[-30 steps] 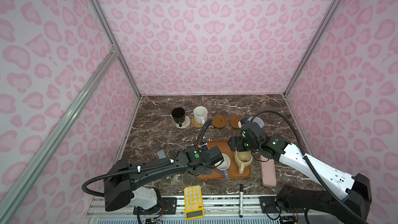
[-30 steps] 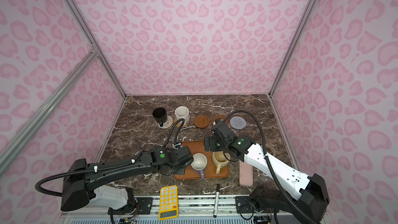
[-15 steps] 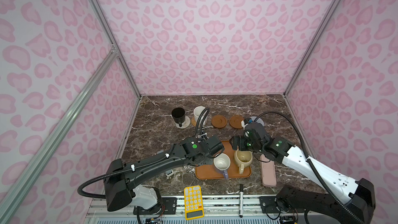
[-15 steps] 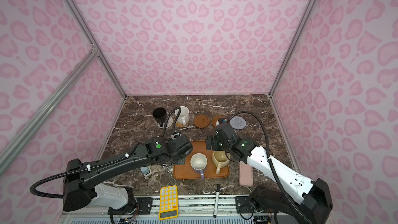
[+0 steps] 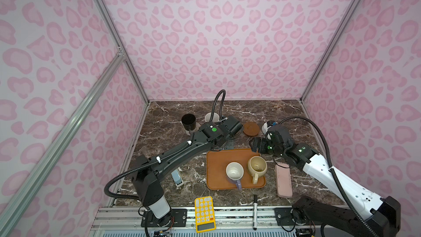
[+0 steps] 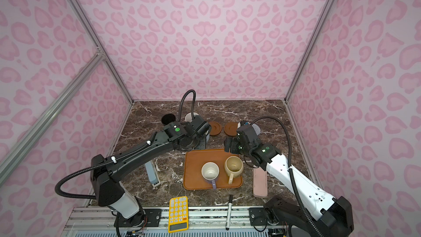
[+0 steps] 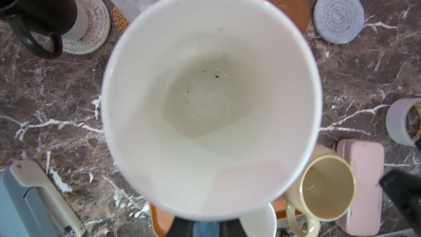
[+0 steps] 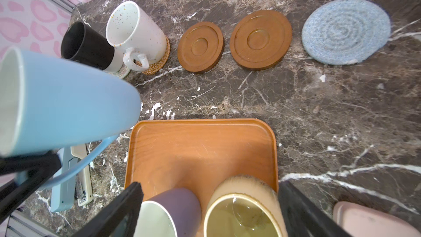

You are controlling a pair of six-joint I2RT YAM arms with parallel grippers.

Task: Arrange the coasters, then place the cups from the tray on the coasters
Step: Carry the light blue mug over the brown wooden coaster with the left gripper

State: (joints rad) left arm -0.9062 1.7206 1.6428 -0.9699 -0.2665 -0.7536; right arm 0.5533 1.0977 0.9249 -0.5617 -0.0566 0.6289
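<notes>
Left gripper [image 7: 206, 227]: clamped on the handle of the light blue mug [image 8: 68, 101], aloft between tray [image 8: 200, 147] and coaster row.
Right gripper [image 8: 211, 204]: wide apart, empty, hovering well above the tray's back right corner.
Step in hand: lower the mug level, centred on the wooden coaster [image 8: 200, 47] beside the speckled mug [image 8: 136, 30], without nudging it.
View contrast: right wrist view shows two wooden coasters free; in a top view the left arm [image 5: 193, 149] hides one.

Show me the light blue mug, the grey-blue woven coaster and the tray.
light blue mug [image 8: 75, 101]: right wrist view, on its outer side wall.
grey-blue woven coaster [image 8: 346, 30]: right wrist view, at the centre of its top face.
tray [image 8: 200, 149]: right wrist view, on its bare floor.
</notes>
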